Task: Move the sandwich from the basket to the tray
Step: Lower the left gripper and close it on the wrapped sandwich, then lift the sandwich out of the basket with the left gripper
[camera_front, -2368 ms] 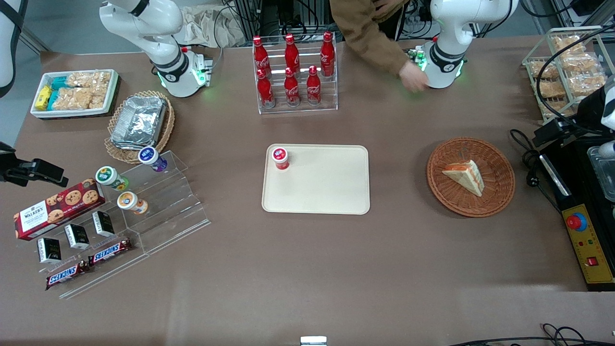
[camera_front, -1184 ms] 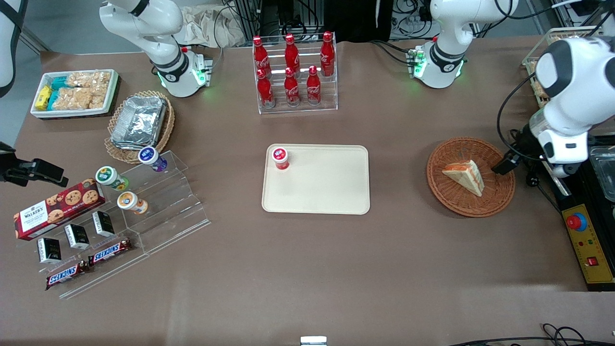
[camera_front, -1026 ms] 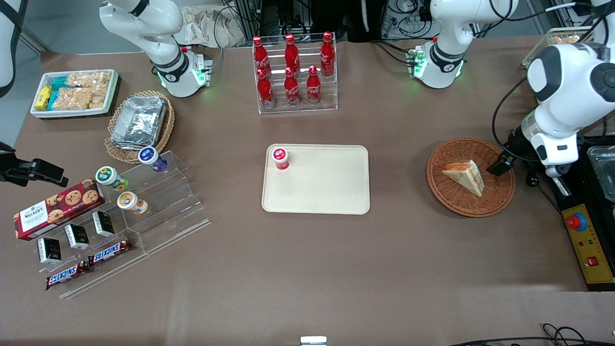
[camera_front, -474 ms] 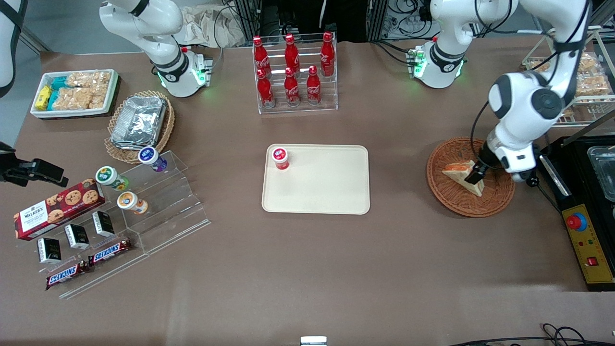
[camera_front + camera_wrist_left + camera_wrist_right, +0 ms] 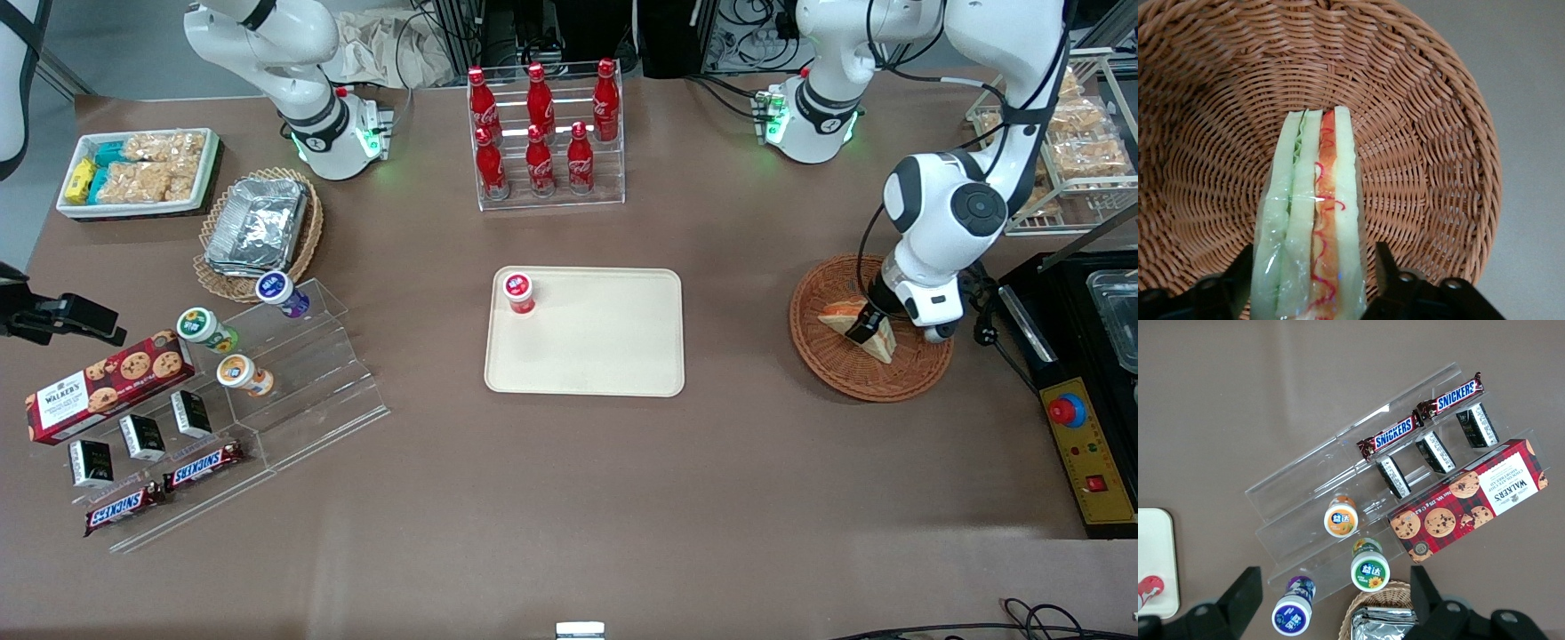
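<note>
- We're hovering the gripper [image 5: 1310, 293] right over the sandwich [image 5: 1310, 220], fingers [image 5: 1383, 260] spread open on either side of the wedge and not squeezing it yet, as far as we can tell.
- The sandwich is sitting on edge in the basket [image 5: 907, 378], wrapped in clear film, so we're guessing it's slippery and soft. We'd be closing gently across the bread faces, low enough to get the whole stack of layers, not just the film.
- We're also thinking a straight lift matters here, since the basket's woven wall [image 5: 1451, 133] curves up around the wedge and could snag a corner.
- The tray [image 5: 613, 356] is lying well apart from the basket, toward the middle of the table. It's already holding a small red-capped bottle [image 5: 518, 292] in one corner, so we're aiming for the bare part.
- Nothing else is in the basket besides the sandwich.
</note>
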